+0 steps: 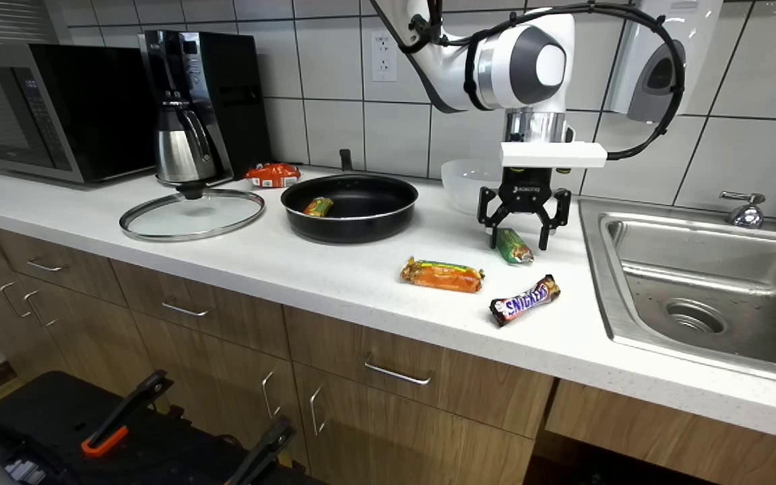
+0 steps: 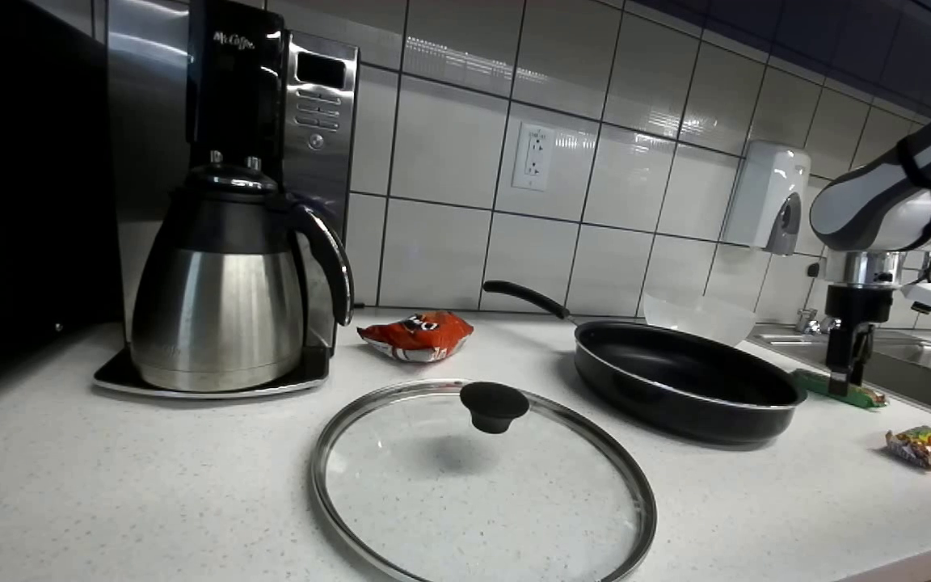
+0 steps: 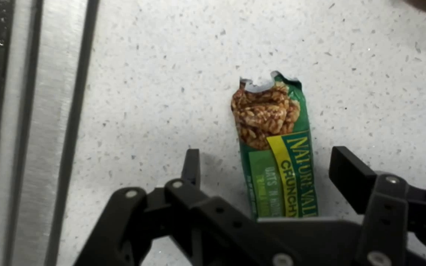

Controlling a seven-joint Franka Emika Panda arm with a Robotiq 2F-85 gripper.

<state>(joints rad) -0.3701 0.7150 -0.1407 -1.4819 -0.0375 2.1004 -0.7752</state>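
A green Nature Valley wrapper (image 3: 272, 118) lies flat on the counter, its torn-looking end away from the wrist; the near end is hidden behind the gripper's body. My gripper (image 3: 264, 166) is down around it, open, one finger on each side, and bare counter shows between the wrapper and both fingers. In both exterior views the gripper (image 1: 519, 239) points straight down over the green packet (image 1: 515, 249). Close by, an orange packet (image 1: 443, 275) and a Snickers bar (image 1: 526, 301) rest toward the counter's front edge.
A black pan (image 1: 349, 229) holding a small green-and-yellow packet (image 1: 318, 207) stands beside a glass lid (image 1: 192, 215). Behind are a translucent bowl (image 1: 465, 185) and a red bag (image 2: 419, 335). The steel sink (image 1: 597, 269) borders the other side. A coffee maker (image 2: 223, 307) stands further along.
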